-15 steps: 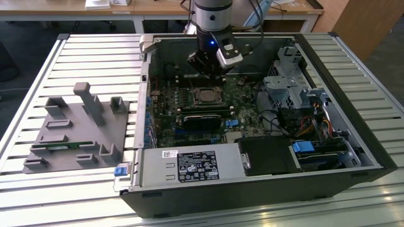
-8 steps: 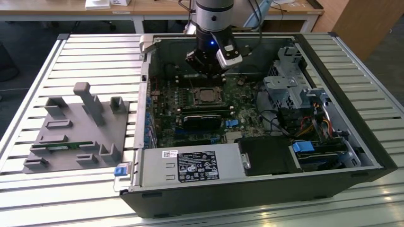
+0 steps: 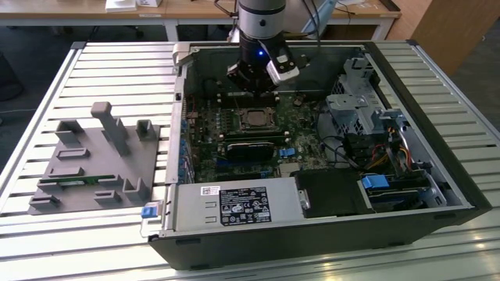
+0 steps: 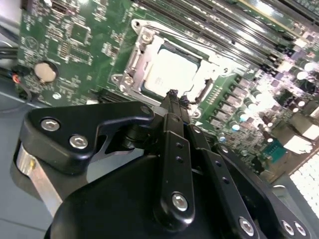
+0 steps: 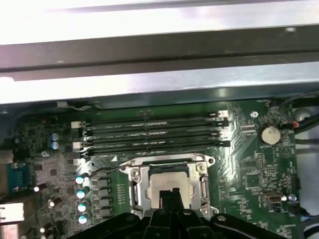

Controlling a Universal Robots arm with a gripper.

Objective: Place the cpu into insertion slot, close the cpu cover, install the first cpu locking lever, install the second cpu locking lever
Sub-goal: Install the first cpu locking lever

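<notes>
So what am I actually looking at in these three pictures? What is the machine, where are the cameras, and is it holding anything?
It is a single grey robot arm ending in a black two-fingered gripper. The exterior view is taken from off the arm. It shows an open black computer case lying on a slatted metal table, with a grey plastic holder block on the exterior view's left. Both wrist views come from cameras riding on the arm, looking past the gripper at the green circuit board. Just beyond the fingertips, a small square tan-silver chip lies on the board inside a silver metal frame. The gripper is shut and holds nothing.
</notes>
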